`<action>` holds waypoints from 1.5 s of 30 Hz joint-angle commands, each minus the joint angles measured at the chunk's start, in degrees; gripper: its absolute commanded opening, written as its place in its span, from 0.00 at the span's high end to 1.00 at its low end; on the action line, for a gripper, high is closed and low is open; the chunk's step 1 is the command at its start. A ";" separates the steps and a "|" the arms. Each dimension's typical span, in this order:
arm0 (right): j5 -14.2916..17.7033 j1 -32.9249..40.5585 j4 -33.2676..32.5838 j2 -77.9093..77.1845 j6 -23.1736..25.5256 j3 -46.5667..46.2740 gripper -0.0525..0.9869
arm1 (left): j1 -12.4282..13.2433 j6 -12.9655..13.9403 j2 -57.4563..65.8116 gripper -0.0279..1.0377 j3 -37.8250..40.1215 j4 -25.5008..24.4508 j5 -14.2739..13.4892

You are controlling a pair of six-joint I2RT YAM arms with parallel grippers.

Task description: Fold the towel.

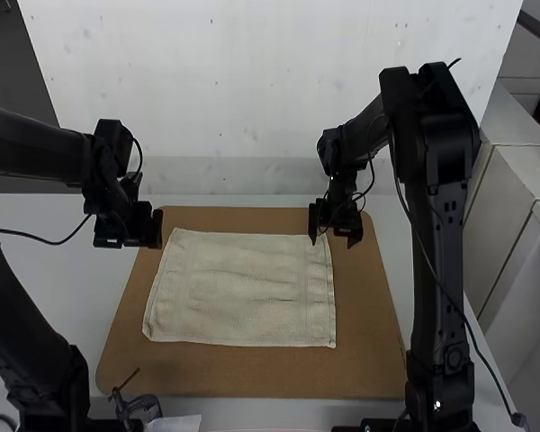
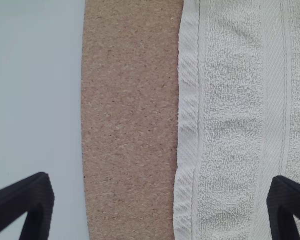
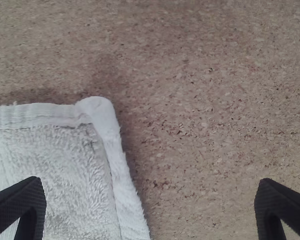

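The cream towel [image 1: 243, 288] lies spread on a brown cork board, with slight wrinkles. My left gripper [image 1: 153, 229] is over the board's far left corner, just left of the towel; in the left wrist view my left gripper [image 2: 160, 205] is open above the towel's side edge [image 2: 187, 125]. My right gripper [image 1: 333, 236] hangs at the towel's far right corner; in the right wrist view that gripper [image 3: 152, 205] stands open, with the towel's corner [image 3: 96, 106] and hemmed edge beyond and between its fingers. Nothing is held.
The cork board [image 1: 252, 373] extends past the towel on every side, on a white table [image 1: 45, 288]. A white wall rises behind the table. Near the front left lie a small dark clamp-like item [image 1: 142, 405] and a pale sheet [image 1: 173, 423].
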 commanded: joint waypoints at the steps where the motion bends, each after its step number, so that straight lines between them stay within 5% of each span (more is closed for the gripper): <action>1: 1.98 2.03 -0.77 2.48 1.88 2.27 0.08 | -0.14 0.48 0.56 0.08 1.46 0.84 -0.14; 8: 3.48 3.35 1.08 5.03 1.88 2.44 0.54 | 0.13 0.48 1.97 0.08 1.46 1.72 0.03; 13: 3.83 3.17 0.55 6.08 1.88 2.97 0.66 | -0.22 0.48 3.99 0.08 2.08 2.34 0.47; 18: 4.36 2.65 1.08 6.17 1.88 2.35 0.93 | -1.28 0.22 9.09 0.08 4.80 3.04 0.56; 26: 5.15 2.56 1.60 5.99 1.71 1.74 0.93 | -3.74 -1.98 18.76 0.10 11.75 3.04 0.21; 30: 5.23 2.56 1.78 5.82 1.71 1.30 0.93 | -4.71 -2.24 23.85 0.09 15.09 3.04 -2.17; 45: 5.67 2.38 3.36 4.32 1.00 -1.69 0.93 | -4.71 -4.00 35.89 0.09 27.57 3.39 -3.84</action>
